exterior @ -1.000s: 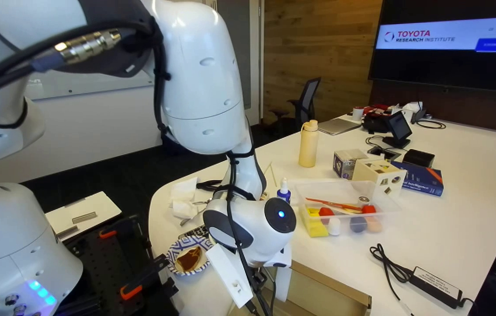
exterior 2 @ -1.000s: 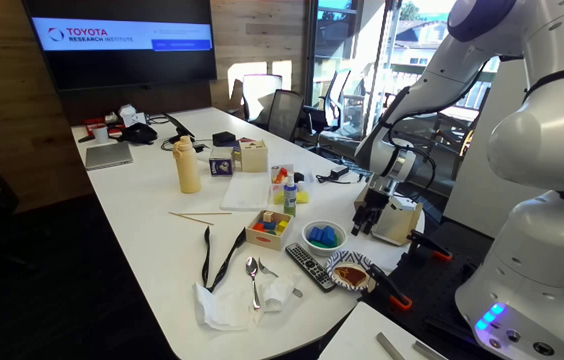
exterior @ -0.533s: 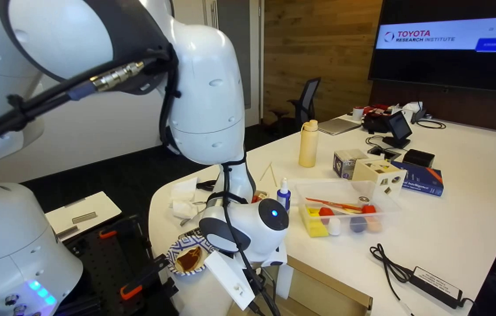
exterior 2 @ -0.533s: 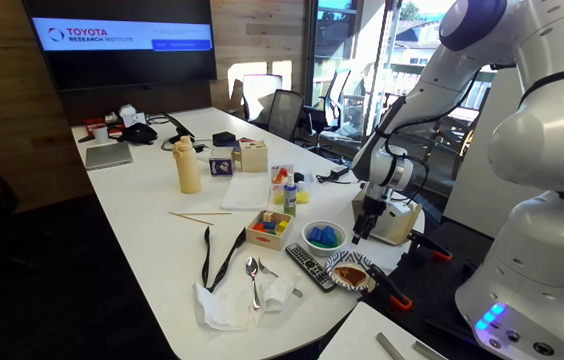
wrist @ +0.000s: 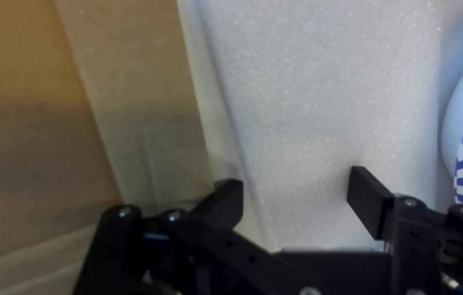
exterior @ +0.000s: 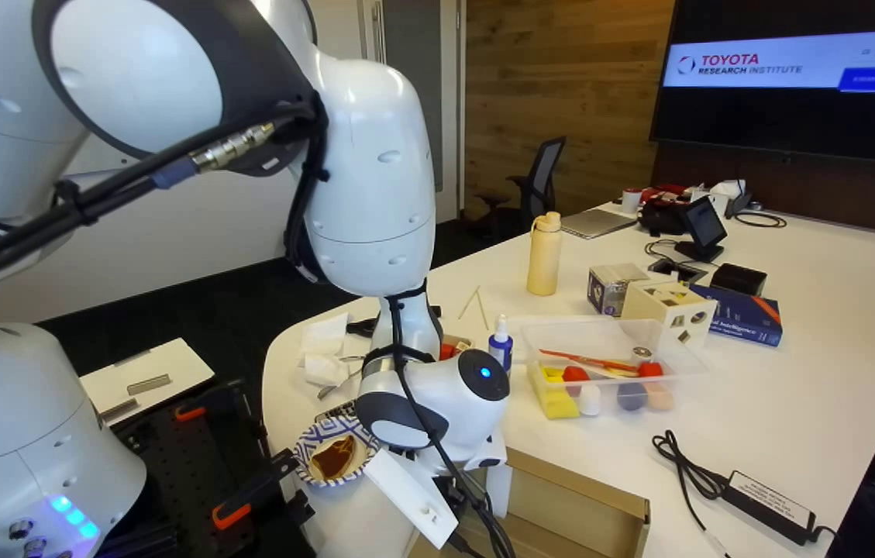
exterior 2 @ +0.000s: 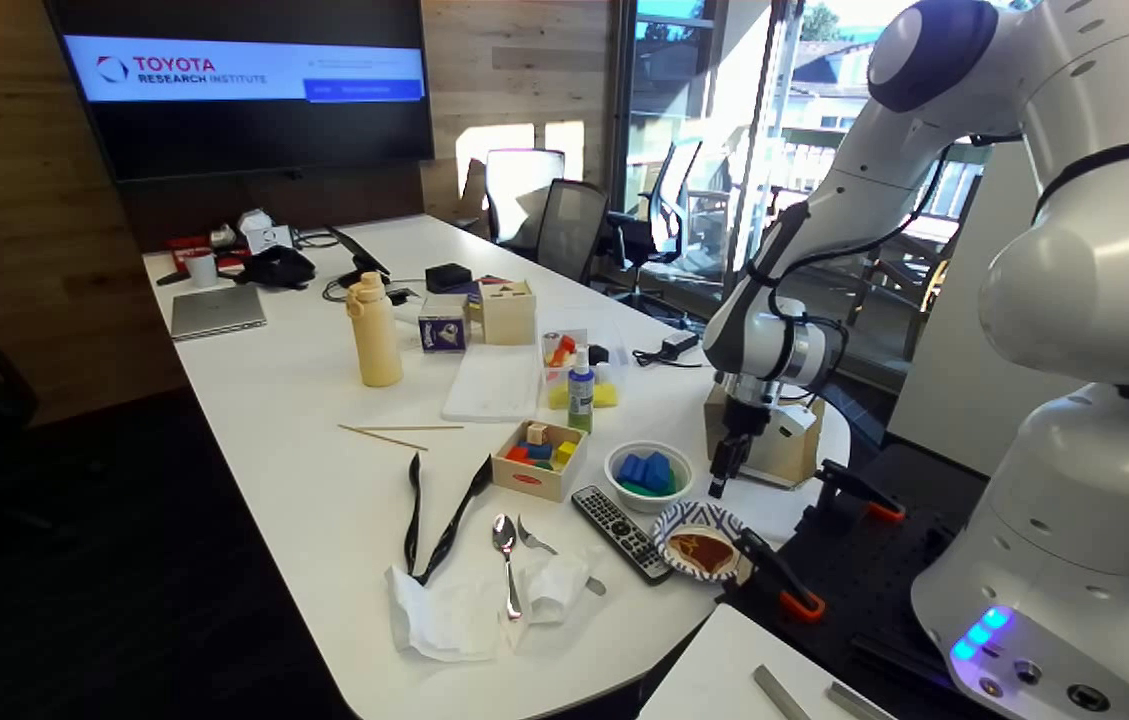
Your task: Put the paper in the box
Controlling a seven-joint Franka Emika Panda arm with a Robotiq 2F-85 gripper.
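We are judging the task unfinished: the white paper sheet (wrist: 321, 102) is lying outside the shallow cardboard box (exterior: 573, 496), just beside it. Our gripper (wrist: 295, 188) is standing wide over the sheet, holding nothing; 4 moves are seemingly remaining: grasping, lifting, placing, releasing.

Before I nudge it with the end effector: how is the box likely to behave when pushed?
The box looks like thin cardboard, so it is probably light and may flex under pressure. Shallow and broad, it seems apt to slide rather than tip. The table looks smooth, so grip beneath it may be low.
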